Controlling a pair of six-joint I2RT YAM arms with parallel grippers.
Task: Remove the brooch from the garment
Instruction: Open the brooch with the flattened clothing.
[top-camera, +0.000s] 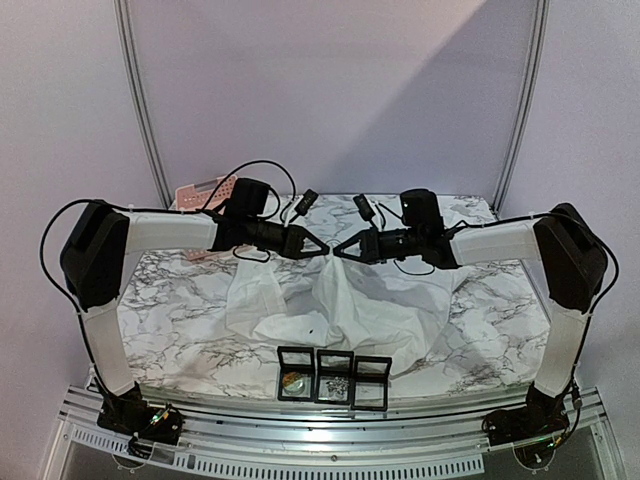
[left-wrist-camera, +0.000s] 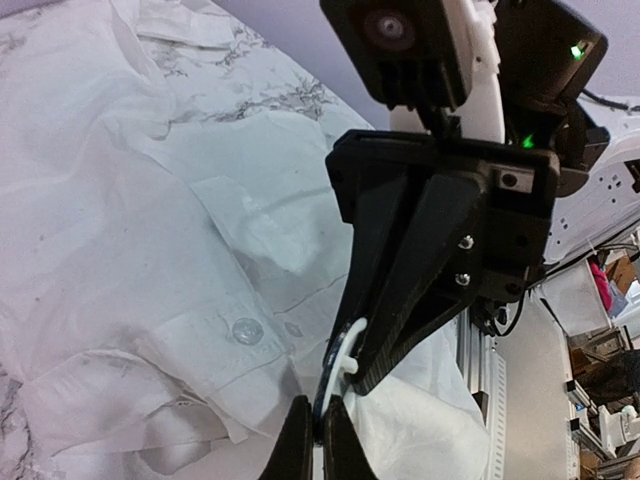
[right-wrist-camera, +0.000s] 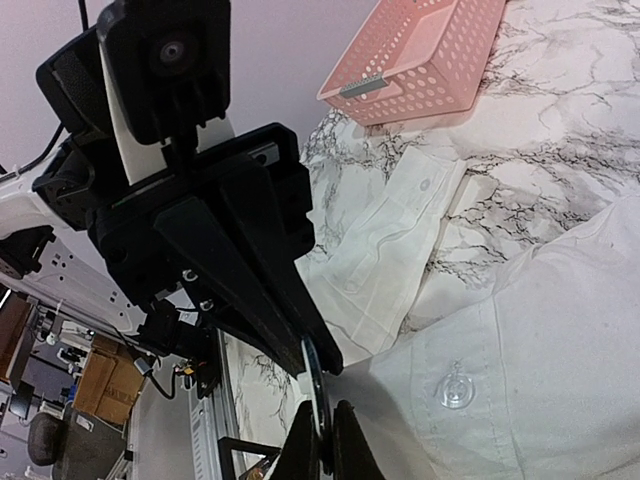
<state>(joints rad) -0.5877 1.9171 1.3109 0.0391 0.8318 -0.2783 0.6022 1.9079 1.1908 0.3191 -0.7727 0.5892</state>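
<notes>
Where the garment peaks, left gripper and right gripper meet tip to tip. Both jaws clamp a thin ring.

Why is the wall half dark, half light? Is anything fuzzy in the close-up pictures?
Top external: a slanted shadow crosses the back wall, lighter at upper left; the garment looks very bright. Left wrist: the right gripper is a dark shape, the room behind it fuzzy; a green light glows. Right wrist: the pink basket is sharp, the room at lower left blurry.
</notes>
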